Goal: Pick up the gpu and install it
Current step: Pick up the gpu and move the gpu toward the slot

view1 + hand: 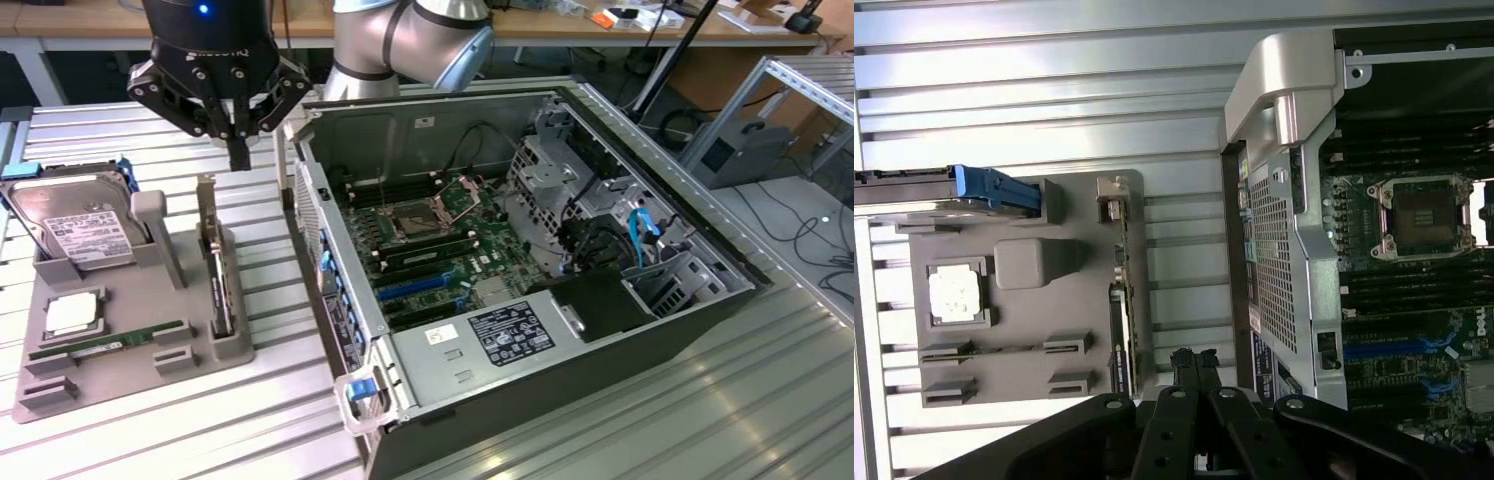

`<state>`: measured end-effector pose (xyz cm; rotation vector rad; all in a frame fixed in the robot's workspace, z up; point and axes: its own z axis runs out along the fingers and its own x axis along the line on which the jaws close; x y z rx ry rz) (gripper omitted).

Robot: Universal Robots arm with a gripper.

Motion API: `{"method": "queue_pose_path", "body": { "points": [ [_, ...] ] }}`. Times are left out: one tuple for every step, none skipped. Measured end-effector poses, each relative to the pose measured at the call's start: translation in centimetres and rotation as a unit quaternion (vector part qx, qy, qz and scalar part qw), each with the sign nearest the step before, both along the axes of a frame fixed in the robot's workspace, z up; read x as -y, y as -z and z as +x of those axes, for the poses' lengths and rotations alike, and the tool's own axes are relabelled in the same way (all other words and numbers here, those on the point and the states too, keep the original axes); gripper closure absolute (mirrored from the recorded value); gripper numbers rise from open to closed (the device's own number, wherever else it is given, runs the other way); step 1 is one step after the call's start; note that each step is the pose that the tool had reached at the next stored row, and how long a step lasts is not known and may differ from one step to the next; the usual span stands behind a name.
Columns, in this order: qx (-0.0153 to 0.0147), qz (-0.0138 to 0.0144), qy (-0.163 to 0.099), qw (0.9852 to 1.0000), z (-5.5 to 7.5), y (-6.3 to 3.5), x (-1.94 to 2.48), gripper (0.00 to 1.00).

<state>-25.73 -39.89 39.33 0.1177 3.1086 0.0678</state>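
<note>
The gpu (212,262) stands on its long edge in a slot of the grey holder tray (200,355), its silver bracket end pointing up. In the wrist view the gpu (1120,310) is a thin dark strip along the holder's edge. My gripper (238,152) hangs above the far end of the card, clear of it, with its fingers shut together and nothing between them. The wrist view has the gripper (1194,362) as two black fingertips pressed together beside the holder. The open computer case (627,180) lies on the exterior view's right with its green motherboard (441,240) exposed.
The holder also carries a silver hard drive (80,232) with a white label, a square processor (72,313) and a narrow memory stick (100,347). Everything rests on a ribbed metal table (160,440). The robot arm's base (400,45) stands behind the case.
</note>
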Motion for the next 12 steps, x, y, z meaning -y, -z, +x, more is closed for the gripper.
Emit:
{"method": "queue_pose_path", "body": {
  "points": [
    [0.0,0.0,0.0,1.0,0.0,0.0,0.0,0.89],
    [0.0,0.0,0.0,1.0,0.0,0.0,0.0,0.83],
    [0.0,0.0,0.0,1.0,0.0,0.0,0.0,0.76],
    [0.0,0.0,0.0,1.0,0.0,0.0,0.0,0.64],
    [0.0,0.0,0.0,1.0,0.0,0.0,0.0,0.58],
    [0.0,0.0,0.0,1.0,0.0,0.0,0.0,0.52],
    [0.0,0.0,0.0,1.0,0.0,0.0,0.0,0.52],
    [0.0,0.0,0.0,1.0,0.0,0.0,0.0,0.52],
    [0.0,0.0,0.0,1.0,0.0,0.0,0.0,0.52],
    [0.0,0.0,0.0,1.0,0.0,0.0,0.0,0.52],
    [0.0,0.0,0.0,1.0,-0.01,0.0,0.0,0.52],
    [0.0,0.0,0.0,1.0,-0.02,0.0,0.0,0.52]
  ]
}}
